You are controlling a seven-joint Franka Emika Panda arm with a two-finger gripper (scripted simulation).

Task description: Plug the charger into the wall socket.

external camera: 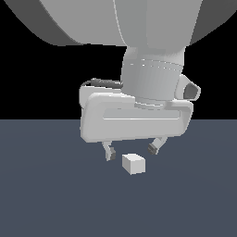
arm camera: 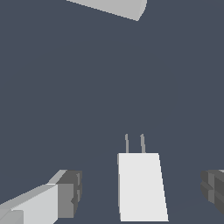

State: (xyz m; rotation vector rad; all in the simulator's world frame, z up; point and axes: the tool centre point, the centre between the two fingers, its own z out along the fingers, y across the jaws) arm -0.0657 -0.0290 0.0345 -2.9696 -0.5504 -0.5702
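The charger (external camera: 134,163) is a small plain white block lying on the dark grey floor, just below and in front of my gripper (external camera: 132,150). In the wrist view the charger (arm camera: 142,186) shows two thin prongs (arm camera: 134,143) pointing away from its far end. It lies between my two fingers (arm camera: 70,193), touching neither. My gripper (arm camera: 142,189) is open, with wide gaps on both sides of the charger. A white slab (arm camera: 114,7) at the edge of the wrist view may be the wall socket; only its corner shows and no marks are visible.
The dark grey floor (external camera: 55,194) spreads all around. The arm's large white body (external camera: 139,28) fills the upper part of the exterior view and hides what is behind it.
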